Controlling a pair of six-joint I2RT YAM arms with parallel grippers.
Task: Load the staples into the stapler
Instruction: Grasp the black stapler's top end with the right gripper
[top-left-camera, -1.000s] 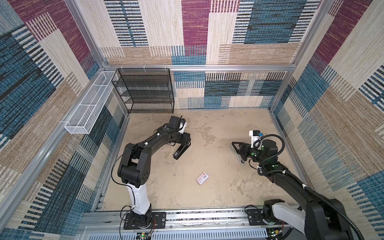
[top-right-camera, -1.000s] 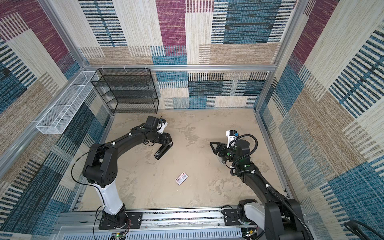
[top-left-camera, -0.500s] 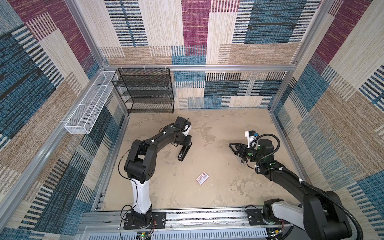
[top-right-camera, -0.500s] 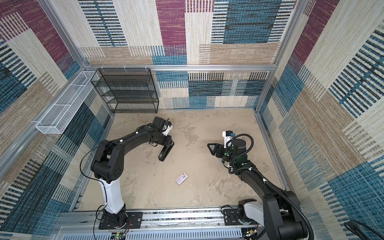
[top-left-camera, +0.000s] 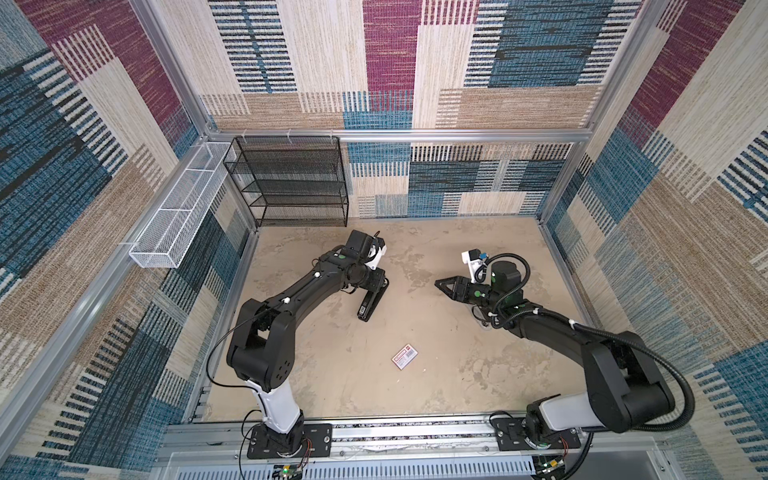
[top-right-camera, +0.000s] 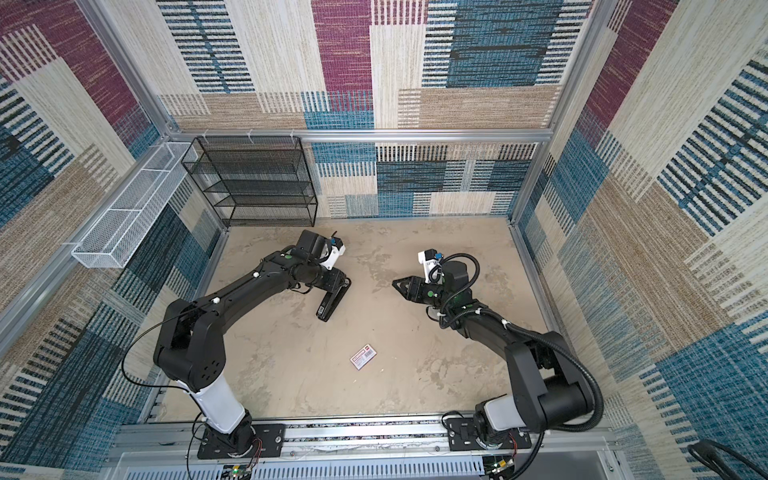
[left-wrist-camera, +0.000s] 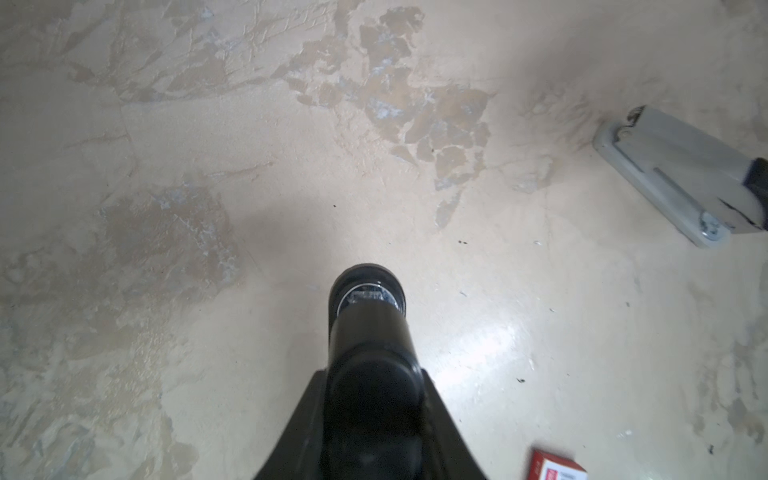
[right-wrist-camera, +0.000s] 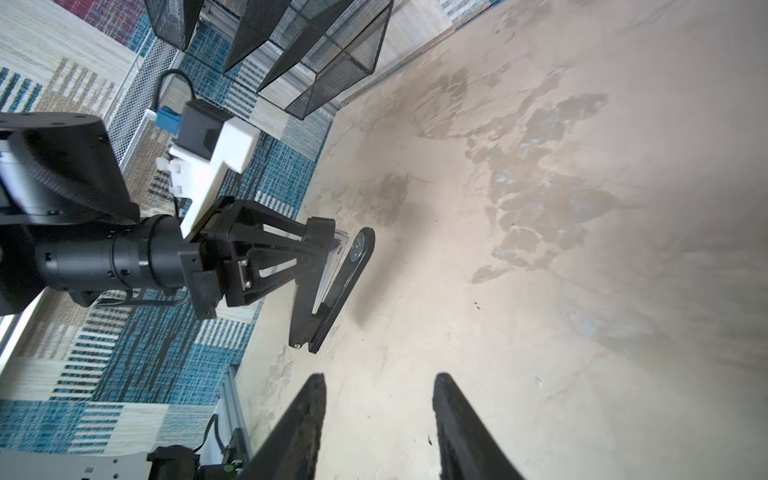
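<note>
Toward ten o'clock on the bench (top-left-camera: 316, 374), the left claw (top-left-camera: 381, 286) is clamped on one end of the black stapler (top-left-camera: 369, 306). Its free end is up off the surface, and its top arm is hinged away from the base in a narrow V, with a pale rail between. At five o'clock from it, well apart, lies the small white box (top-left-camera: 404, 356) with a red label, seemingly shut. No staples show, so presumably they are inside. At three o'clock from the stapler the right claw (top-left-camera: 441, 285) hangs empty, fingers apart. Loading looks barely begun: the stapler is opened, the box untouched.
</note>
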